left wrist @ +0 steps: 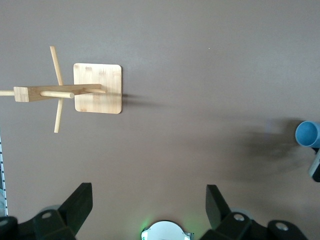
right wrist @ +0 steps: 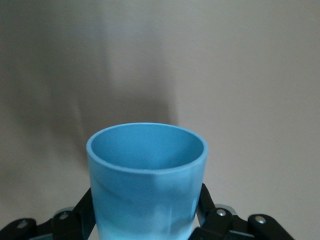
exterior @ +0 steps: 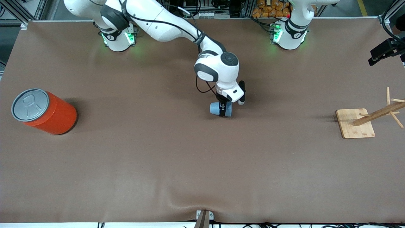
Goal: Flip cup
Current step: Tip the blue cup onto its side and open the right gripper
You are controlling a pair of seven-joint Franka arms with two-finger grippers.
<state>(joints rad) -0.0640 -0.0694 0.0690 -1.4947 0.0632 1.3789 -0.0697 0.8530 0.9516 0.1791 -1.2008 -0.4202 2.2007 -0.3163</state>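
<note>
Squarely at the table's (exterior: pixel 202 164) middle, the right gripper (exterior: pixel 223 109) clamps the cup (exterior: pixel 218 108), one black finger (right wrist: pixel 82 212) on each side of its wall. From the front the cup lies sideways between the fingers just over the cloth; both wrist views show its darker blue inside and round rim. The right arm reaches from its base, wrist bent downward. The left gripper (left wrist: pixel 147 207) hangs high above the table with jaws spread wide (the front view shows it at the right edge), waiting, with the wooden rack (left wrist: pixel 82 92) at about ten o'clock below. An orange can (exterior: pixel 44 110) stands at nine o'clock from the cup; no writing is readable.
</note>
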